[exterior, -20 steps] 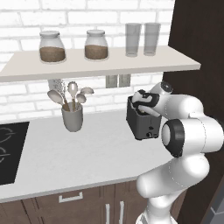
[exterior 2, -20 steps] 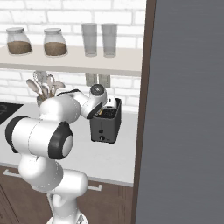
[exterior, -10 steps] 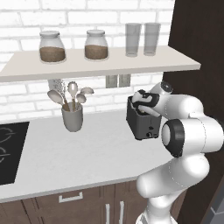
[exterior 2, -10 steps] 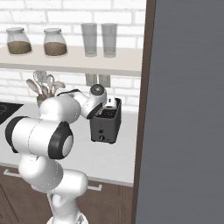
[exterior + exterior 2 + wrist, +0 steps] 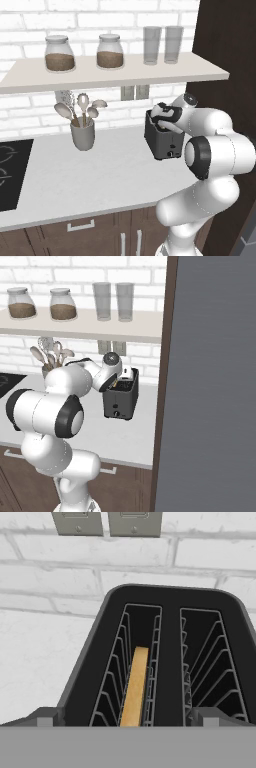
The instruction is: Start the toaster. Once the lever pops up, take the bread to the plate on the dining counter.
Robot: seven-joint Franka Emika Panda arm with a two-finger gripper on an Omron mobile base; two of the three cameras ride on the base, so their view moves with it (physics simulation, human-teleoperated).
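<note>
The toaster (image 5: 165,662) stands on the counter (image 5: 100,175), with the bread (image 5: 135,687) upright in its left slot. The end effector (image 5: 162,117) hovers above, jaws spread wide, grasping nothing. A cup (image 5: 82,135) holds spoons.

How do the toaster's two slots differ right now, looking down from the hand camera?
The left slot holds the bread, a tan slice standing on edge between the wire guides; the right slot has nothing in it, so its dark floor shows. The left slot's guides are partly hidden by the slice; the right slot's are clear of bread. Both lie side by side in the toaster, with matching wire racks.
</note>
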